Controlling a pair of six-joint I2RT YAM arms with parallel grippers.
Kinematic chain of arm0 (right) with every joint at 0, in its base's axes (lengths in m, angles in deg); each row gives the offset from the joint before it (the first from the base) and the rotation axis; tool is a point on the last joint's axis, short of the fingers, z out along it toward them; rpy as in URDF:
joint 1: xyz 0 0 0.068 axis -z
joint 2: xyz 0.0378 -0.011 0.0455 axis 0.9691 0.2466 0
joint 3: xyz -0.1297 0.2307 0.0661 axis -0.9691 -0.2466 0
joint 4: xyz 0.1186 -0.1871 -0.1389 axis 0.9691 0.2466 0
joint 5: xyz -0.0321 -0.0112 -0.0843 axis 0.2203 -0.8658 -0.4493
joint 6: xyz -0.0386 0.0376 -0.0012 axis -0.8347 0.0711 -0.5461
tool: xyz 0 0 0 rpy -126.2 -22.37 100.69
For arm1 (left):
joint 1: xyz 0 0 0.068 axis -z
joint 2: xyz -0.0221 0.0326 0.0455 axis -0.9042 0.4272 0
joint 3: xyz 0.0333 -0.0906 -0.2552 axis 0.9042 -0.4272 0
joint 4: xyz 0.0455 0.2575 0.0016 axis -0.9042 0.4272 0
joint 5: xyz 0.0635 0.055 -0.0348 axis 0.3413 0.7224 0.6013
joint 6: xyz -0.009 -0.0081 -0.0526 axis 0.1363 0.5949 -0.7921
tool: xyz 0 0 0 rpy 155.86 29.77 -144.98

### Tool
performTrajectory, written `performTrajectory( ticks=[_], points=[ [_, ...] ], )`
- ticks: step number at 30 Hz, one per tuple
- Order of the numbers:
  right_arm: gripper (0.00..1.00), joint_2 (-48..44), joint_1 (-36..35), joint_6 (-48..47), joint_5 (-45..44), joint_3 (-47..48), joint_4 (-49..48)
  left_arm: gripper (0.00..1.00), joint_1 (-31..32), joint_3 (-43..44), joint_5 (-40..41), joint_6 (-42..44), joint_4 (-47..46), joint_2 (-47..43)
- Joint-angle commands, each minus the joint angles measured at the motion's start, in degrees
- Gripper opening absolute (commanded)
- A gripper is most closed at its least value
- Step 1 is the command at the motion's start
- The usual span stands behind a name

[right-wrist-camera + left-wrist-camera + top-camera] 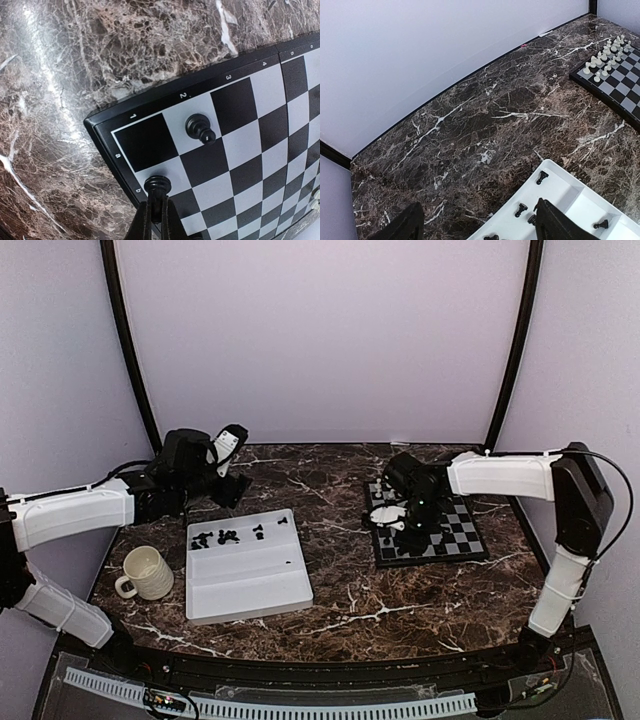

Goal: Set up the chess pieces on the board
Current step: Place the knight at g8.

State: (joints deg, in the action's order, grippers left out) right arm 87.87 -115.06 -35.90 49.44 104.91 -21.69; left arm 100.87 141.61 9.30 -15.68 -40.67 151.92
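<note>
Right jaws: fingers (145, 221) pinched almost fully together on a black piece (157, 185), gripping it just below its round head. The piece is upright over the light edge square marked b, next to the dark corner square of the board (235, 107). Can't tell if its base touches the board, since the fingers hide it. One black pawn (200, 128) stands on the diagonally adjacent light square under label 2, near the held piece but apart from it.

Top view: the right arm reaches in over the left half of the board, which lies on the right part of the desk (330, 490).

Left jaws: wide apart, nothing between the fingers (405, 226). They hang over the desk by the far end of the white tray (580, 200), on the left part of the desk. Loose black chessmen (225, 536) are clustered in the tray's far compartment, some upright and some tipped. White chessmen (607, 52) stand in two rows along one edge of the board. A cream mug (147, 572) sits left of the tray, near it but not touching.
</note>
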Motion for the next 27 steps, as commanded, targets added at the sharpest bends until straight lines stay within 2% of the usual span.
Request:
performTrajectory(
  ticks=[1,18,21,23,27],
  points=[
    [0.04,1.4,0.5,1.0,-1.0,2.0,0.2,0.79,-0.2,2.2,-1.3,-0.5,1.4,-1.0],
    [0.05,2.8,0.8,1.1,-1.5,3.7,3.7,0.79,-0.2,2.5,-2.3,-0.7,2.9,-1.3],
    [0.09,3.3,0.8,1.2,-1.5,3.9,4.1,0.79,-0.2,2.6,-2.4,-0.8,3.1,-1.3],
    [0.15,3.5,0.8,1.4,-1.5,3.9,3.9,0.79,-0.2,2.7,-2.4,-0.9,3.3,-1.2],
    [0.19,3.9,0.8,1.7,-0.9,4.3,4.0,0.79,-0.2,2.8,-2.7,-1.0,3.5,-0.9]
  ],
)
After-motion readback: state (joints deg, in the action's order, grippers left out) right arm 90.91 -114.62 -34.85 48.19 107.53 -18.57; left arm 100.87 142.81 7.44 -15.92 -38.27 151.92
